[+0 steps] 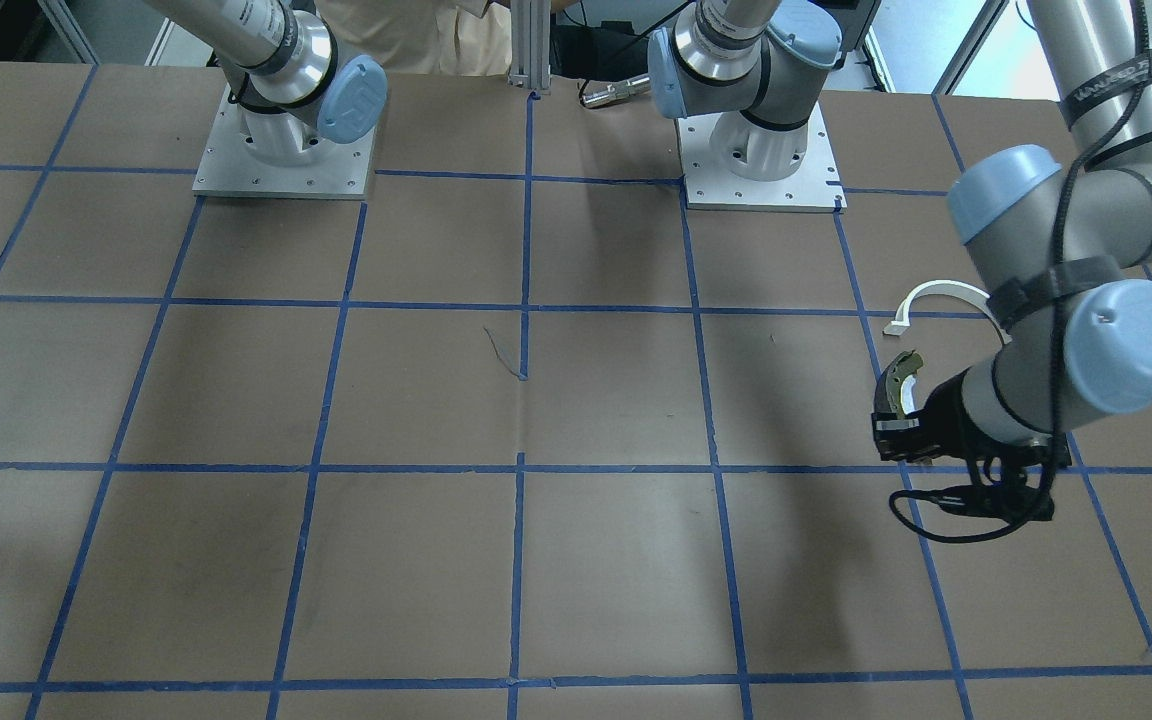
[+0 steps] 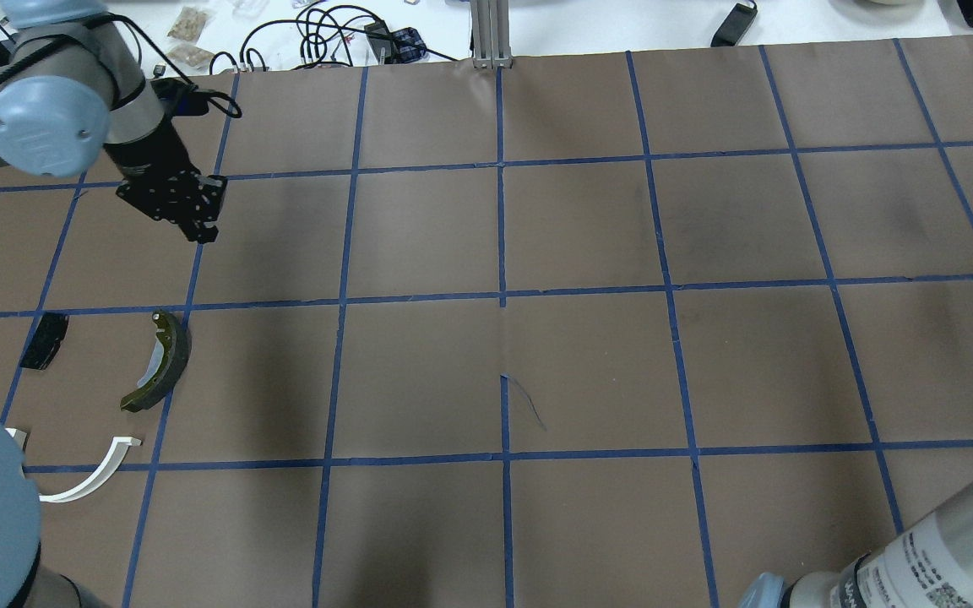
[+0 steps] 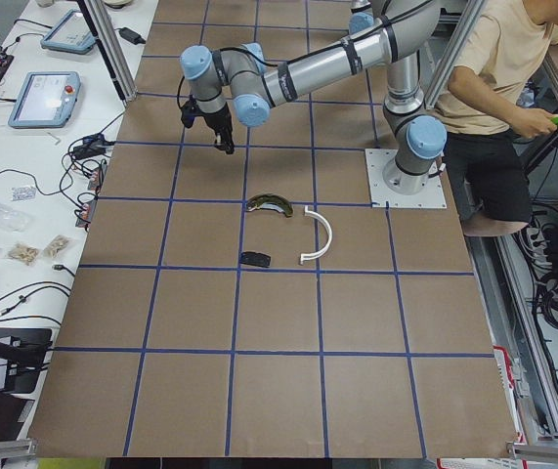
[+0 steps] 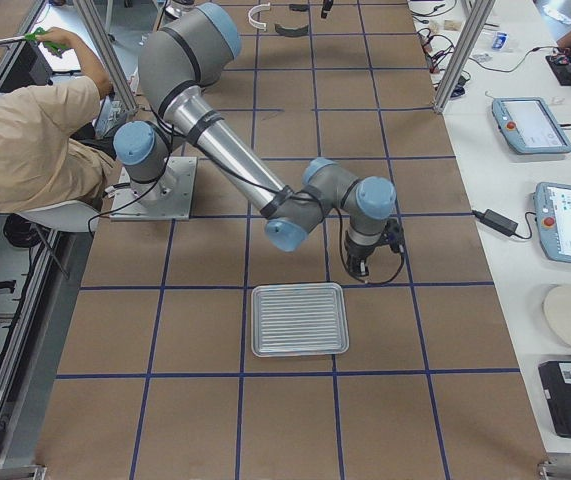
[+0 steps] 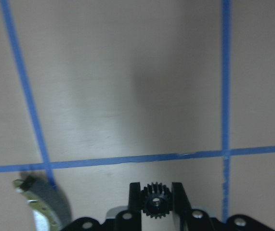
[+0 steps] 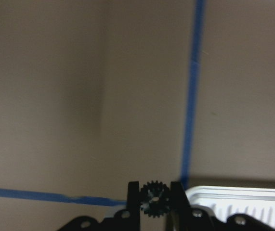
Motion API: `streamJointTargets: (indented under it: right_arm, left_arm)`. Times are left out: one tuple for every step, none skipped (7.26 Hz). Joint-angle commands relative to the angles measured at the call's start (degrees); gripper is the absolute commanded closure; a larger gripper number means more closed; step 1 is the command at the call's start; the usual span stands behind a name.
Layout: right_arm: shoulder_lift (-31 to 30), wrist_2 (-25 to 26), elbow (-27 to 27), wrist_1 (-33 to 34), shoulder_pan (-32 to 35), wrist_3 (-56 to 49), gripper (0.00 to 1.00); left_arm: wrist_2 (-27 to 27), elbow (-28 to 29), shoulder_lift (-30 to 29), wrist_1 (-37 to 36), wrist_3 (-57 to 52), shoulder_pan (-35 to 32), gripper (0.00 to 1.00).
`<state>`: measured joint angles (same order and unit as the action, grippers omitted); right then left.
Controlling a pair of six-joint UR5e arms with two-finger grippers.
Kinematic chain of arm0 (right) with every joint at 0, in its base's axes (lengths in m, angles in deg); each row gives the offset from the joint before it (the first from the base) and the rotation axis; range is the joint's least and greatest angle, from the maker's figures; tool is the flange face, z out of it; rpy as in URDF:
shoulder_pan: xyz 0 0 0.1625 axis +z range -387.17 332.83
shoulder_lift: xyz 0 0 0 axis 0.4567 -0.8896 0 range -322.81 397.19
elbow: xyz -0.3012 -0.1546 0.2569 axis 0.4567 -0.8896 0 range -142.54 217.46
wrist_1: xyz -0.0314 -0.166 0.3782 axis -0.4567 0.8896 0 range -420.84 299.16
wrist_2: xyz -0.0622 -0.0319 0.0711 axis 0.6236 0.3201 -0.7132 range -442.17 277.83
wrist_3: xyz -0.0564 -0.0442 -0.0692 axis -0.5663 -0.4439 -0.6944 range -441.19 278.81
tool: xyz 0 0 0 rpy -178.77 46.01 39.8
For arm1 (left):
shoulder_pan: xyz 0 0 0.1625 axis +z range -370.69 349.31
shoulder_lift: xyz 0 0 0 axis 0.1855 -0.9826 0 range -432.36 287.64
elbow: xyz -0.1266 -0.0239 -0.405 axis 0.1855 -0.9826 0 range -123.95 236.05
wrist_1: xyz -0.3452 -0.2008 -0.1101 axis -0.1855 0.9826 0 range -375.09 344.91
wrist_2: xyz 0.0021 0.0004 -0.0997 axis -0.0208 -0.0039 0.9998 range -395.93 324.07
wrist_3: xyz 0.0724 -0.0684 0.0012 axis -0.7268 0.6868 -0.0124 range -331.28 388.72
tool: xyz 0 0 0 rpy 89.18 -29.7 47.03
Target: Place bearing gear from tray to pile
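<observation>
The silver tray (image 4: pixel 298 290) lies bare at the table's right end; its corner shows in the right wrist view (image 6: pixel 233 199). The pile lies at the left end: a white arch (image 2: pixel 89 477), an olive brake shoe (image 2: pixel 161 363) and a black pad (image 2: pixel 43 340). My left gripper (image 2: pixel 198 228) hovers beyond the shoe. In its wrist view the gripper (image 5: pixel 152 190) is shut on a small black toothed gear (image 5: pixel 152 199). My right gripper (image 4: pixel 357 268) hangs beside the tray. Its wrist view shows the gripper (image 6: pixel 152 188) shut on a like gear (image 6: pixel 152 198).
Brown paper with a blue tape grid covers the table (image 2: pixel 503 338). The two arm bases (image 1: pixel 284 150) stand at the robot's edge. A seated person (image 3: pixel 498 88) is behind the robot. Cables and tablets lie on the white bench (image 3: pixel 34 147) past the far edge.
</observation>
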<state>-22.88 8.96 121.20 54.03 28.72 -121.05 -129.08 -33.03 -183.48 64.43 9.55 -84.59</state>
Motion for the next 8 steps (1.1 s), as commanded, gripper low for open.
streamJointTargets:
  right_arm:
    - [-1.28,-0.07,0.55,-3.16,16.72,23.48,1.00]
    - [-1.63,-0.95,1.33,-3.08,23.58,31.60,1.00]
    - [-1.37,-0.78,1.86,-2.12,31.57,40.04,1.00]
    - [-1.46,-1.74,2.22,-2.37,38.96,43.69,1.00]
    - [-1.20,-2.88,2.31,-2.29,45.73,46.25,1.00]
    - [-0.41,-2.80,2.48,-2.20,51.02,50.97,1.00]
    - [0.56,-2.89,2.57,-2.03,56.21,55.11,1.00]
    - [1.78,-2.80,2.57,-1.41,60.00,58.81,1.00]
  left_arm:
    - [-2.11,-2.31,0.47,0.20,-5.69,9.00,1.00]
    - [-2.04,-4.50,0.38,-0.94,-6.23,12.00,1.00]
    - [-2.04,-6.17,-0.14,-3.56,-9.28,13.68,1.00]
    - [-2.12,-7.41,-0.23,-6.20,-13.22,15.09,1.00]
    - [-1.78,-9.33,-0.76,-6.57,-14.40,16.84,1.00]
    - [-1.60,-11.18,-0.85,-8.49,-14.49,17.47,1.00]
    - [-1.94,-13.20,-1.11,-11.64,-14.84,17.56,1.00]
    - [-2.04,-15.39,-1.37,-15.07,-16.76,17.56,1.00]
